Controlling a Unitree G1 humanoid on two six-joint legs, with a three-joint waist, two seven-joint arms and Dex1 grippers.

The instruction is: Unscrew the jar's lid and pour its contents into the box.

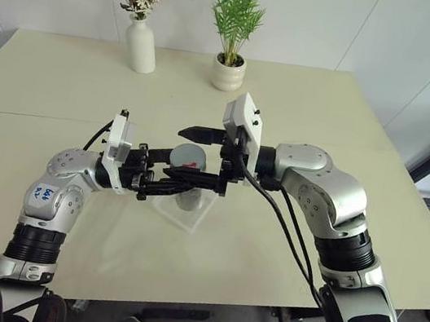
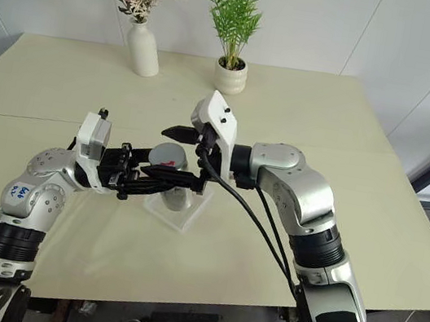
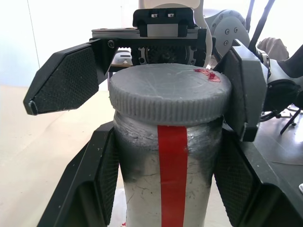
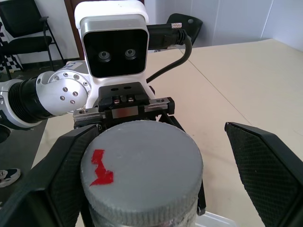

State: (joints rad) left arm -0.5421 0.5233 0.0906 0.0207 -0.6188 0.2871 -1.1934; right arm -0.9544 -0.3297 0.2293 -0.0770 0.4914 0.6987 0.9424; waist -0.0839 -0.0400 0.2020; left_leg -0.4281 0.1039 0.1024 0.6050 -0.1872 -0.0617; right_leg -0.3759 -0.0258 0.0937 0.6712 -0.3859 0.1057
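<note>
Jar (image 1: 187, 174) between both hands — seemingly above the box (image 1: 189, 214).

The grey lid (image 4: 142, 170), marked with a red patch, sits between the right gripper's (image 4: 156, 189) spread black fingers (image 4: 265, 161), with the left gripper (image 4: 124, 106) clamping the jar beneath it.

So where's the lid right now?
The lid sits screwed on the jar, which the left gripper holds above the box at mid-table; the right gripper's open fingers flank it.
</note>
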